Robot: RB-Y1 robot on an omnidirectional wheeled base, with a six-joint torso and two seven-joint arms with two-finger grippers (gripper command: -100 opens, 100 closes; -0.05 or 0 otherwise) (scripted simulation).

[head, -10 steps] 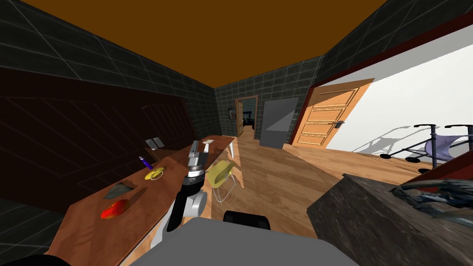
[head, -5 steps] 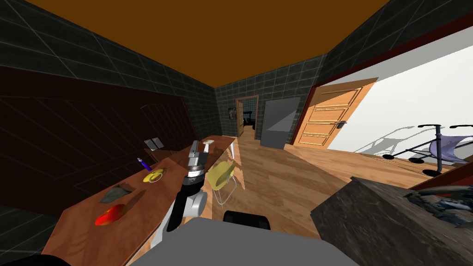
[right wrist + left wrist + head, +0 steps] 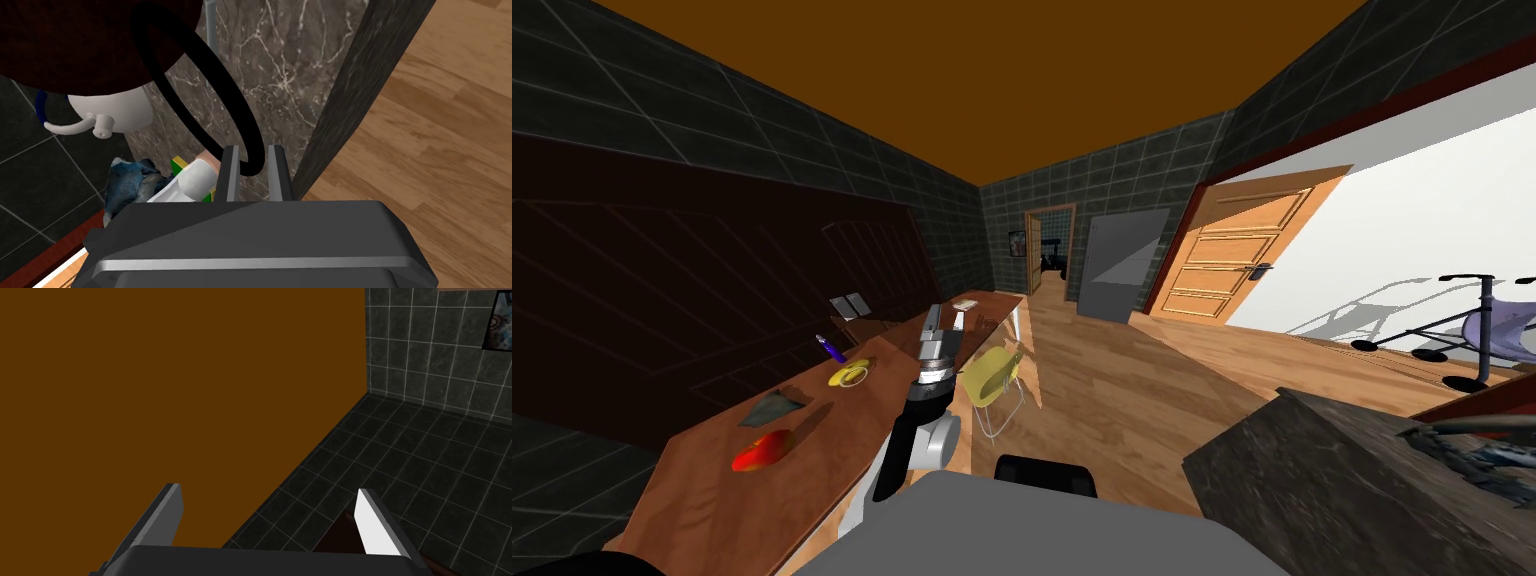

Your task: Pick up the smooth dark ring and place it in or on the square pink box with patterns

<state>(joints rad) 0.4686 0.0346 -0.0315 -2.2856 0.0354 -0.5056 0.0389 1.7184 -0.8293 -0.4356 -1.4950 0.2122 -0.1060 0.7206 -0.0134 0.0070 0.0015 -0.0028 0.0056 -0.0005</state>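
A smooth, matt black ring (image 3: 254,142) sits pinched between the plain, light grey blades of the right gripper (image 3: 252,150), whose dark body carries a dull sheen along one edge. Behind it rises a counter (image 3: 285,70) of dark stone, veined in white like marble, above a floor (image 3: 440,130) of warm wood planks with visible grain. A long table (image 3: 712,500) shows a reddish wood-grain top, and a panelled door (image 3: 1227,255) shows a paler wood. The walls (image 3: 1112,190) are faced in dark, mottled tiles with pale joints. The left gripper (image 3: 267,488) has flat, unmarked grey fingers.
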